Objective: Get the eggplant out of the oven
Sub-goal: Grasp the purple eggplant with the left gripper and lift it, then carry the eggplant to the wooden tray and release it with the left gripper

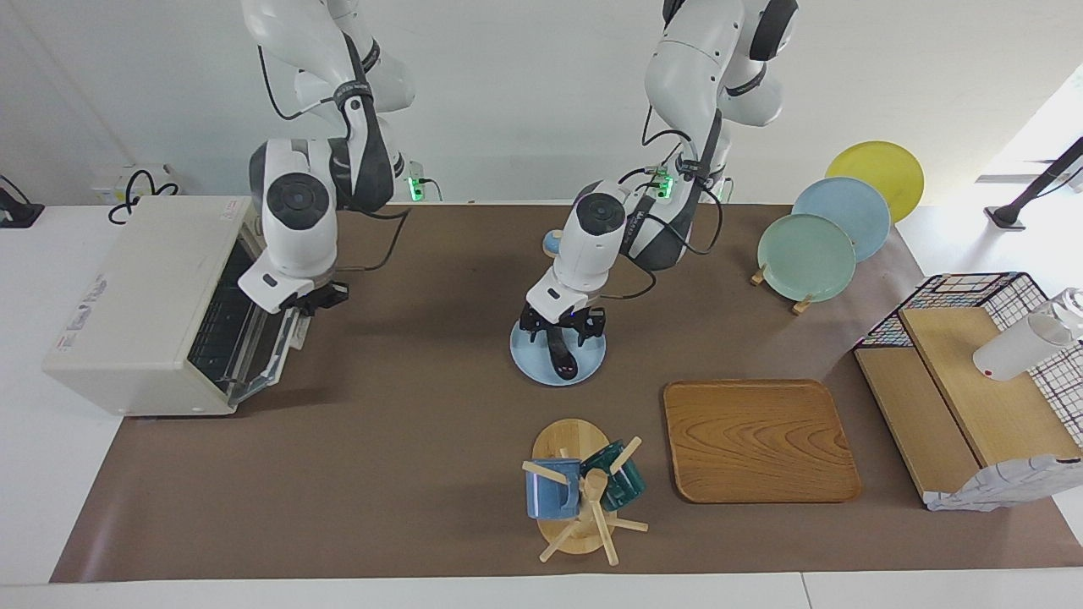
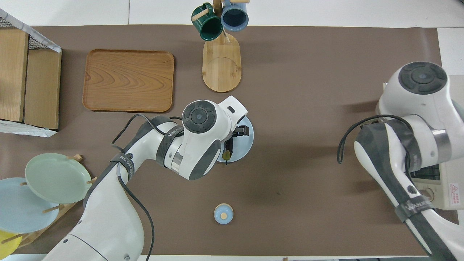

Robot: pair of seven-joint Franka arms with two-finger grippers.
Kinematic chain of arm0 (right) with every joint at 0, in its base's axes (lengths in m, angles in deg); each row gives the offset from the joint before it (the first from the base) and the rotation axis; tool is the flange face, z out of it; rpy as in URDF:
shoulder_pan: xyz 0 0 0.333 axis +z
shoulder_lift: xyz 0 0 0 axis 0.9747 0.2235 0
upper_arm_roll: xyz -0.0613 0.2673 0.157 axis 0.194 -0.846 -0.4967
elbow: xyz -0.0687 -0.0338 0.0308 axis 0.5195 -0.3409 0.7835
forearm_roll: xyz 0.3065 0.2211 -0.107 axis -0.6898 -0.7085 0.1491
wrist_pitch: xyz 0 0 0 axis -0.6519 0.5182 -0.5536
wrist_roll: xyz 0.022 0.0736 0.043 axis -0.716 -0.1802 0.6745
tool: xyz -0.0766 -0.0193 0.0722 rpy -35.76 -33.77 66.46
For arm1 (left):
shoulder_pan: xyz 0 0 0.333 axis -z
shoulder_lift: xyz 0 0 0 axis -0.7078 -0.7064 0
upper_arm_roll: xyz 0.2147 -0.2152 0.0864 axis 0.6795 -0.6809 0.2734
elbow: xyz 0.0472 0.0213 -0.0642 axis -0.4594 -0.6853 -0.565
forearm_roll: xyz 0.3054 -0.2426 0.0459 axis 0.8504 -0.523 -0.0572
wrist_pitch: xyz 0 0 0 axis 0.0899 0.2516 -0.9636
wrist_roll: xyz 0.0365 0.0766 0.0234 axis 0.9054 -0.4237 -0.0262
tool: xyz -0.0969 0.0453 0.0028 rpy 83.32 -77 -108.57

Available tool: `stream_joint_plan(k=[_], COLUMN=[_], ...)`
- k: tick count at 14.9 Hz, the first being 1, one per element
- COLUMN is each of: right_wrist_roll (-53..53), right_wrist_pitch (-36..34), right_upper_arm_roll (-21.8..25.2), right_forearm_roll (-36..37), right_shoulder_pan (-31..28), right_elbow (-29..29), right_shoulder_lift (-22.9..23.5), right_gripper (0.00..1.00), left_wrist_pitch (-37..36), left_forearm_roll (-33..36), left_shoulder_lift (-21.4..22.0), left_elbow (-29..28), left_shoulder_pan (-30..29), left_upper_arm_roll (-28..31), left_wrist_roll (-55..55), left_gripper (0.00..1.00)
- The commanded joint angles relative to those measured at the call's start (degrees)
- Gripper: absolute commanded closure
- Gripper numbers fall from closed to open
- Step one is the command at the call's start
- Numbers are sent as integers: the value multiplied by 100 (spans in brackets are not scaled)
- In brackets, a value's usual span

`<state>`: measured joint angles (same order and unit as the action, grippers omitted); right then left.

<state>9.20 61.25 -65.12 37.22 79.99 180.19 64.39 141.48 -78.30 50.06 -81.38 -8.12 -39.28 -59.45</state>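
Eggplant (image 1: 558, 351) lies on plate (image 1: 592, 365) under wide-open left gripper (image 1: 562, 328).

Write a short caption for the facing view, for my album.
Eggplant out on a blue plate under the left pincer, while the right pincer lifts the oven door.

Two high, opposite cameras apparently share the table (image 1: 406, 440).

You have the eggplant (image 1: 560, 353) lying on a plate (image 1: 592, 364) mid-surface, the oven (image 1: 144, 304) at the right arm's end, the tray (image 1: 759, 440) toward the left arm's.
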Motion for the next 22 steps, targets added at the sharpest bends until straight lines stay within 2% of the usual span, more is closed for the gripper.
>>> stream_joint_plan(k=[1,5,6,7,8,10,11,14,16,18,20,21,22], right_wrist_roll=[-493,-766,-784,-845,-985,-1083,-1100,-1127,-1100,-1109,-1118,-1118,-1109], right_wrist_pitch=[-77,-385,-446,-456,-447,-465,-473,-395,-385,-447,-465,-473,-526], right_upper_arm_roll=[60,60,52,51,69,69,69,69,69,60,60,69,78], right_forearm_roll=[311,241,232,197,6,-355,-357,-427,-515,-524,-829,-1005,-1146], right_shoulder_pan=[-343,-379,-378,-387,-413,-501,-502,-571,-528,-519,-563,-572,-589], right_elbow=[-56,-56,-56,-48,-48,-48,-48,40,40,-12,-82,-109,-126], right_shoulder_lift=[-91,-416,-443,-522,-531,-549,-627,-672,-690,-698,-751,-812,-874], right_gripper=[92,90,88,86,86,83,83,79,78,73,64,58,47], left_wrist_pitch=[167,176,176,176,176,167,132,36,-436,-1025,-1824,-1967,-1969], left_forearm_roll=[-30,-30,-30,-30,-30,-30,-30,-30,-30,-30,-38,-47,-21], left_shoulder_lift=[52,61,52,61,61,61,61,113,288,438,334,246,193], left_elbow=[-217,-235,-235,-235,-235,-226,-226,-165,63,475,1238,1459,1522], left_shoulder_pan=[94,94,94,94,94,94,94,24,-107,-536,-1116,-1424,-1679], left_upper_arm_roll=[111,111,111,111,102,102,102,111,137,137,129,129,129], left_wrist_roll=[0,0,0,0,0,-9,-18,-35,-79,-184,-630,-859,-1027], left_gripper=[4,9,14,25,42,84,100,100,100,100,100,100,100])
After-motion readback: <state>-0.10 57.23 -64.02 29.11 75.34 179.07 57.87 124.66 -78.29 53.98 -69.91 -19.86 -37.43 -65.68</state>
